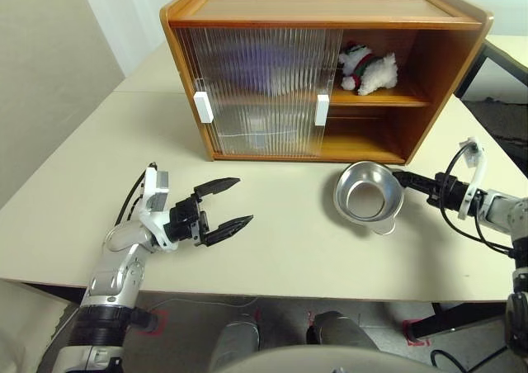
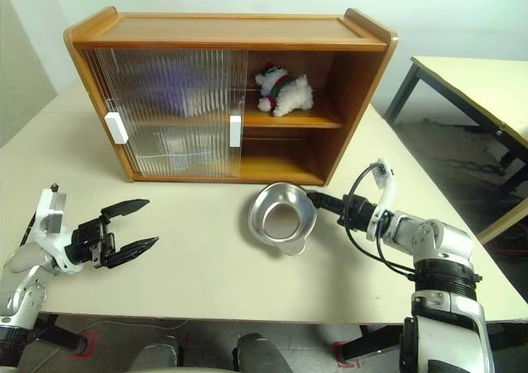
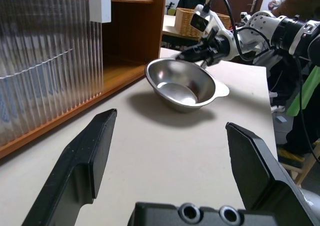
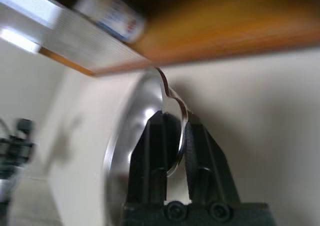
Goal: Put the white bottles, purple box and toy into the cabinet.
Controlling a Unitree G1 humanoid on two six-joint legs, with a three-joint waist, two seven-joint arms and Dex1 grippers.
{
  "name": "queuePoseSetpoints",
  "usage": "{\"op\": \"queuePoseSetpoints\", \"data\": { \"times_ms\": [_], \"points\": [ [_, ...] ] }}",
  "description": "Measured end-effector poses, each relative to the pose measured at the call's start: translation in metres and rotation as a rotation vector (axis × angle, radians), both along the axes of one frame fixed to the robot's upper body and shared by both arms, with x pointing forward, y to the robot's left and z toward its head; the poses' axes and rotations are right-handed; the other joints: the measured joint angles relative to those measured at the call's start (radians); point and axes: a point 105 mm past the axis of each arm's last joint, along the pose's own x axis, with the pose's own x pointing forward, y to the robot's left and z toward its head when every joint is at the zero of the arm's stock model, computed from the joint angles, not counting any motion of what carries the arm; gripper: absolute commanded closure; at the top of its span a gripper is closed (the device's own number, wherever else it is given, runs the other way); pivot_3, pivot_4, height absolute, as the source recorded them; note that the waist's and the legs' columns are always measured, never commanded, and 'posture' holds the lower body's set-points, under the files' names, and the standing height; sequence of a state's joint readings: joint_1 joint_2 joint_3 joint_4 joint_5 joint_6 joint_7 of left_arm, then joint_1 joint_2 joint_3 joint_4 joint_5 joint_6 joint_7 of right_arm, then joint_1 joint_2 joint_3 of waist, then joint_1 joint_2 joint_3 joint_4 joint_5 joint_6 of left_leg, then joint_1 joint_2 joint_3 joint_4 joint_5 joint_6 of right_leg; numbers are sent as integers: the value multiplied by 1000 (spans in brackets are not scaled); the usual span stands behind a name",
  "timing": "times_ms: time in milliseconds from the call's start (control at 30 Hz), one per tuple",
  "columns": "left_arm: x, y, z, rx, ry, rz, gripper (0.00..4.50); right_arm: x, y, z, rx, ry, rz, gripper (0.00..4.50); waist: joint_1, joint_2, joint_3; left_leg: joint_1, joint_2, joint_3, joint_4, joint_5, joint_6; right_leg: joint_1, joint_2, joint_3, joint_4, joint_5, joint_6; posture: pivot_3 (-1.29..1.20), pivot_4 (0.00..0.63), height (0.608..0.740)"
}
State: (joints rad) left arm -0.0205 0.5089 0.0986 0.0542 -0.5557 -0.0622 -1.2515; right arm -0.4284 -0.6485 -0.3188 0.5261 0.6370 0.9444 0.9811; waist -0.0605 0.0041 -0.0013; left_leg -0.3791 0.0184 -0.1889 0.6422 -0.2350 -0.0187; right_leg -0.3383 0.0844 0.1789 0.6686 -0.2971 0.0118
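The left pincer [image 1: 228, 201] hovers with its black fingers spread wide over bare cream table [image 1: 280, 249], well clear of the near edge. Behind it, the wide orange-brown wooden cabinet [image 1: 322, 10] has both ribbed translucent doors [image 1: 256, 88] slid left, leaving the right bay open. A blurred purple shape shows behind the ribbing, perhaps the box. On the upper shelf the small white plush toy in a red-and-green striped sweater [image 1: 369, 68] lies lengthwise along the shelf. The right pincer [image 2: 312, 198] is clamped narrow on the rim of a shiny metal bowl [image 1: 367, 195], tipped before the opening. No writing is legible.
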Motion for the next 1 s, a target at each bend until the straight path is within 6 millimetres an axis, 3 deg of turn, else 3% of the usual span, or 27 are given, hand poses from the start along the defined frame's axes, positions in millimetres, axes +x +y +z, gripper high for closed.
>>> {"op": "queuePoseSetpoints", "data": {
  "times_ms": [267, 567, 700, 800, 1000],
  "points": [
    [0, 0, 0, 1, 0, 1, 0, -1, -4, 8, 109, 5, -46, 4498, 10, 0, 0, 0, -6, -2, 0, 1, 0, -4, -12, 0, 0, 0, 0, -97, 8, 740],
    [0, 0, 0, 1, 0, 1, 0, 13, -13, 27, 287, -18, -204, 4498, 8, 0, 0, -4, -6, 1, -7, 1, 0, -7, -10, 0, 0, 4, -9, -99, 8, 740],
    [1, 0, 1, 3, -5, 0, 0, 22, -5, 27, 368, -25, -259, 4498, 5, 0, 0, -3, -6, 1, -11, 0, 1, -8, -8, 0, 0, 2, -8, -93, 7, 740],
    [2, 0, 2, 3, -8, 3, 0, 26, 3, 21, 430, -2, -307, 4498, 4, 1, 0, -3, -6, 1, -13, 0, 1, -8, -8, 0, 0, 4, 3, -92, 5, 740],
    [2, 0, 2, 3, -7, 7, 0, 31, 8, 27, 537, -12, -375, 4498, 6, 1, 0, -3, -6, -1, -14, 0, 2, -8, -9, 0, 0, 2, 1, -93, 4, 740]
  ]
}}
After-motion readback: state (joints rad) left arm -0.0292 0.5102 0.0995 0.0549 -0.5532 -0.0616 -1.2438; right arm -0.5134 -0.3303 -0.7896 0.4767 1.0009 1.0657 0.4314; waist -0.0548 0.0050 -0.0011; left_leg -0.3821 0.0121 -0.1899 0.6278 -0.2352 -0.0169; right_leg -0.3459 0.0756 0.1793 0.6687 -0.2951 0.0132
